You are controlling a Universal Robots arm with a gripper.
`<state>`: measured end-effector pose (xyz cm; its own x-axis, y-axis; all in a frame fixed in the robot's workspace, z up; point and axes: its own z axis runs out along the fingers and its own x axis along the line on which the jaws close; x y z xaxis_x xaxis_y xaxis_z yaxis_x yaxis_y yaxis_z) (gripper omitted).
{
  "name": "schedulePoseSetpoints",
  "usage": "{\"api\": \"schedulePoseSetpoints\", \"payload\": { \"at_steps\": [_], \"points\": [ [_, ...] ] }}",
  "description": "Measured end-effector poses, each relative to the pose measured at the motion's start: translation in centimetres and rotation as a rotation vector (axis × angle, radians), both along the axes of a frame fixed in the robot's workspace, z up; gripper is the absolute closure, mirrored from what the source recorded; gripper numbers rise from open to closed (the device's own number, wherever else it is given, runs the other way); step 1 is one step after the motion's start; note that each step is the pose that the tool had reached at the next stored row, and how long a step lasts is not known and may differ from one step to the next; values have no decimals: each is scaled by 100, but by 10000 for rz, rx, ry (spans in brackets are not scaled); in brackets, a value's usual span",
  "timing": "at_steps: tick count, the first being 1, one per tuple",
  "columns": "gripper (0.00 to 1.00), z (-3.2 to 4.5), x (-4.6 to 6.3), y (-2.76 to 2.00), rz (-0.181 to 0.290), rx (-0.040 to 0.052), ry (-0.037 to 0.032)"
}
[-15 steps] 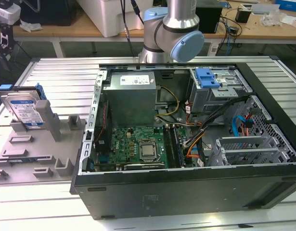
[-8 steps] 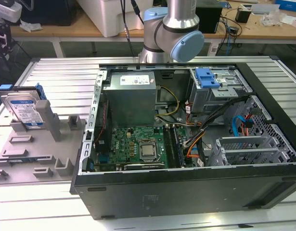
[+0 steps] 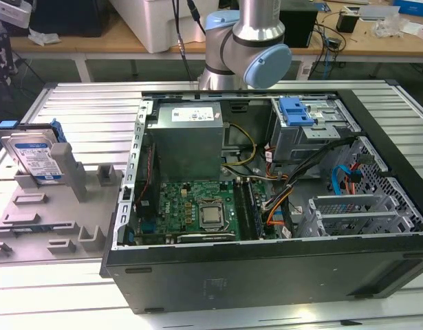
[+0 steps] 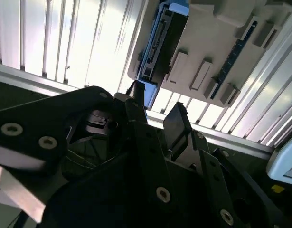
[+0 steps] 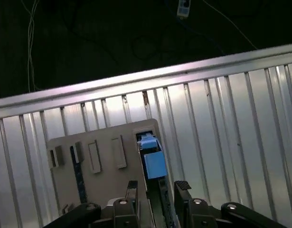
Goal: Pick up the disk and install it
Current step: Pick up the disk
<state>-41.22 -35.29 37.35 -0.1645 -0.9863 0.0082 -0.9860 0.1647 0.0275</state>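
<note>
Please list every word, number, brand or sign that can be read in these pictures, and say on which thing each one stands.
No text can be read with certainty.
White-and-blue label on the disk: print too small to read.
Pale sticker on top of the power supply: blurred, not readable.
Small marks on the near wall of the computer case: too small to read.

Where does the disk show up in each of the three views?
Exterior view: the disk stands upright in the grey holder, at the exterior view's left, outside the computer case.
Second wrist view: the disk is edge-on in the holder's slot.
First wrist view: its blue-topped edge sits in the same slot.
Shared landmark: the grey holder.
</note>
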Motion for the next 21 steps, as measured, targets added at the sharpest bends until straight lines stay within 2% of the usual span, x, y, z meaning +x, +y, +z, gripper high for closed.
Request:
{"api": "schedulePoseSetpoints", "payload": {
  "at_steps": [2, 3, 10, 16, 21],
  "points": [
    [56, -3, 0, 0, 698, 0, 0],
    [56, -3, 0, 0, 870, 0, 0],
    [56, -3, 0, 0, 1010, 0, 0],
    [56, -6, 0, 0, 1938, 0, 0],
    [56, -10, 0, 0, 2006, 0, -1]
  ]
}}
